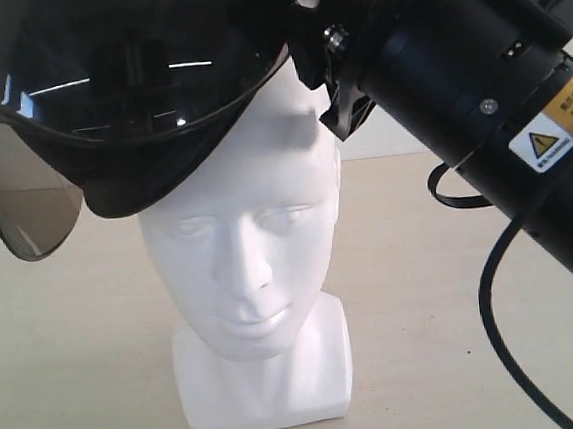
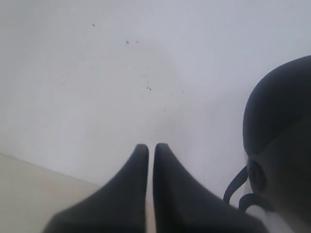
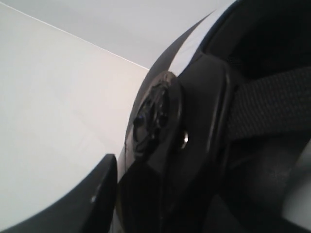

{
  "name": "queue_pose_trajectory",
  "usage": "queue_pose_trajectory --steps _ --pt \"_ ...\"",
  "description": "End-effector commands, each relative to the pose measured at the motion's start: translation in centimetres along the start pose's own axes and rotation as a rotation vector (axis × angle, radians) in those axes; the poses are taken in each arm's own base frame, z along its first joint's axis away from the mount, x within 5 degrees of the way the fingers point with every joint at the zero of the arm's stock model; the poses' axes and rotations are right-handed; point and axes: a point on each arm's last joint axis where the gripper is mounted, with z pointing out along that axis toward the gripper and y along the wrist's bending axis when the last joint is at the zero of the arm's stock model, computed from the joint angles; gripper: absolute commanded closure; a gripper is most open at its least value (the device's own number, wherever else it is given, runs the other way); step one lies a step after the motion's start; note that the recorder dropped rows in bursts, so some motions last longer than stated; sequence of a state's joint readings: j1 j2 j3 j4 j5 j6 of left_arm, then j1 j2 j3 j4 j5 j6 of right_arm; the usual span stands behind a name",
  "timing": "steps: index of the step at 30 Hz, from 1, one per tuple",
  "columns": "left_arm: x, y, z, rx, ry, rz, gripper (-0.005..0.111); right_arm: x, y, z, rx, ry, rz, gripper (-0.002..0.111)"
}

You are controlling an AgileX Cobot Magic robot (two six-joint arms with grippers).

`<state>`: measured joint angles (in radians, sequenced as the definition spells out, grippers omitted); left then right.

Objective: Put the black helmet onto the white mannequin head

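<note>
The black helmet (image 1: 134, 77) hangs tilted over the crown of the white mannequin head (image 1: 250, 258), with its smoky visor (image 1: 24, 197) drooping to the left of the face. My right gripper (image 1: 332, 65) is shut on the helmet's side rim, by the head's upper right. In the right wrist view the helmet (image 3: 204, 121) fills the right half of the frame. One finger (image 3: 97, 204) lies outside the shell and a chin strap (image 3: 272, 107) runs inside it. My left gripper (image 2: 151, 147) is shut and empty, facing a white wall, with the helmet (image 2: 279, 126) off to one side.
The mannequin's squarish base (image 1: 266, 387) stands on a pale wooden table (image 1: 80, 373). The bulky black right arm (image 1: 498, 106) crosses the upper right, and its cable (image 1: 498, 336) loops down beside the head.
</note>
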<state>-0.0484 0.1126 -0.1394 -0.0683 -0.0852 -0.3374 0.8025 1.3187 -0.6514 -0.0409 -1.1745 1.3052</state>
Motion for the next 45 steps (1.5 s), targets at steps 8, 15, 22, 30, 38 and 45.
queue_pose_trajectory --steps 8,15,22,30,38,45 --pt "-2.7 -3.0 7.0 0.077 0.188 0.074 0.102 -0.5 0.3 -1.1 -0.019 -0.044 -0.038 0.108" --pt "-3.1 -6.3 11.1 0.245 0.232 0.220 0.102 -0.5 0.3 -1.1 -0.018 -0.044 -0.043 0.108" --pt "-3.5 -7.6 13.1 0.300 0.243 0.261 0.102 -0.5 0.3 -1.1 -0.018 -0.044 -0.055 0.108" --pt "-5.8 -8.7 11.5 0.409 0.108 0.244 0.102 -0.5 0.2 -1.3 -0.010 -0.042 -0.082 0.108" --pt "-6.1 -9.7 12.5 0.483 0.089 0.222 0.102 -0.4 -0.8 -2.5 0.044 -0.051 -0.072 0.108" --pt "-5.7 -10.8 14.2 0.550 0.123 0.214 0.102 -0.6 0.0 -2.8 0.026 -0.057 -0.124 0.108"
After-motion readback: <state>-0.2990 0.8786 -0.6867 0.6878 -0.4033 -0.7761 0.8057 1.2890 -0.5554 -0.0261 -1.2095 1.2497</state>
